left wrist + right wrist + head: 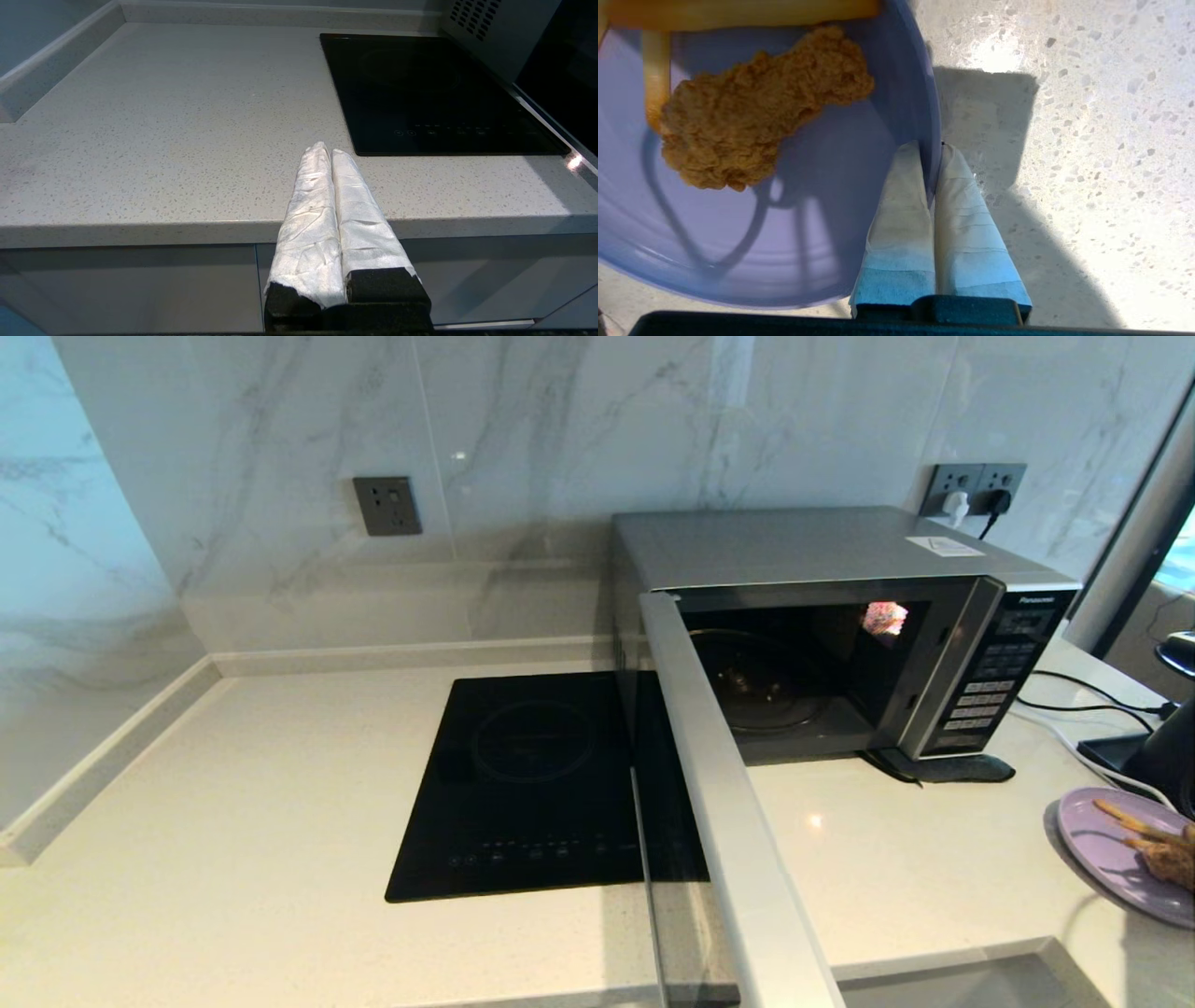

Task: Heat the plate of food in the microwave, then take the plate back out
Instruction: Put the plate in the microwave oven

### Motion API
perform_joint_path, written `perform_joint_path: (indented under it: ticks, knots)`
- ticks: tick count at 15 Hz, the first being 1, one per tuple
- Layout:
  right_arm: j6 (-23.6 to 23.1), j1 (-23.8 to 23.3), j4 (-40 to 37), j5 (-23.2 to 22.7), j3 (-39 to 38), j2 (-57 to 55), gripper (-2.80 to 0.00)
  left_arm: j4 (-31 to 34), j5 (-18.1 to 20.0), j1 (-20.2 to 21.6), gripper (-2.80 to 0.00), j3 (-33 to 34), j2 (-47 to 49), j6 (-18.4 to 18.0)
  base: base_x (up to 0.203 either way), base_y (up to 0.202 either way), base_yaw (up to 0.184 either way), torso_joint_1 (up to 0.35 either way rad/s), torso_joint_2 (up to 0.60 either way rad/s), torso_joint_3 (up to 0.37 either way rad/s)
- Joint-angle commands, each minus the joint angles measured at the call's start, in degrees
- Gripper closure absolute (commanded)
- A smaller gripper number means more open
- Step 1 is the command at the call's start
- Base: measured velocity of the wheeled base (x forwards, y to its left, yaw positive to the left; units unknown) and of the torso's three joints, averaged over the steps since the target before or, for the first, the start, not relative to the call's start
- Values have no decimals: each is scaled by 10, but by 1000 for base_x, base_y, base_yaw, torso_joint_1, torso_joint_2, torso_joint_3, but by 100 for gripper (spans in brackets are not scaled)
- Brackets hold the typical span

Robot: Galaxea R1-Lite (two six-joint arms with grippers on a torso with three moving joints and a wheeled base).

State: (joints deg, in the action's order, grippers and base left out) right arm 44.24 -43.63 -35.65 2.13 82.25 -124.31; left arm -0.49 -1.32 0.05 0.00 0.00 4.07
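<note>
Right claw (933,154) pinches the round lilac plate of fries and fried piece (752,224) by its rim; stiff, light, probably slick, so keep it level.

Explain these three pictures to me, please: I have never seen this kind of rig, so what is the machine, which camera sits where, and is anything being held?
This is a two-armed robot standing at a kitchen counter. The wide picture comes from a camera on its head, looking down at the counter. There you see the microwave with its door swung open toward the camera, a black cooktop beside it, and the plate of food at the right edge.

The other two pictures come from cameras on the wrists, looking along the padded fingers. The left pincer is shut and empty, parked off the counter's front edge. The right pincer has closed on the plate's rim, one finger inside and one outside. The plate carries a fried piece and fries. Whether it has left the counter I cannot tell.
</note>
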Motion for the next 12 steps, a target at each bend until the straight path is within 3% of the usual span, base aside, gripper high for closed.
perform_joint_path:
  ticks: [1, 12]
  knots:
    - [2, -1, -4, -1, -2, 0, 0, 0, 0, 0, 0, 0, 1, 1, 0, 0, 0, 0, 0, 0]
    - [-17, -19, -5, -74, -22, 71, 0, 0, 0, 0, 0, 0, 1, 1, 0, 0, 0, 0, 0, 0]
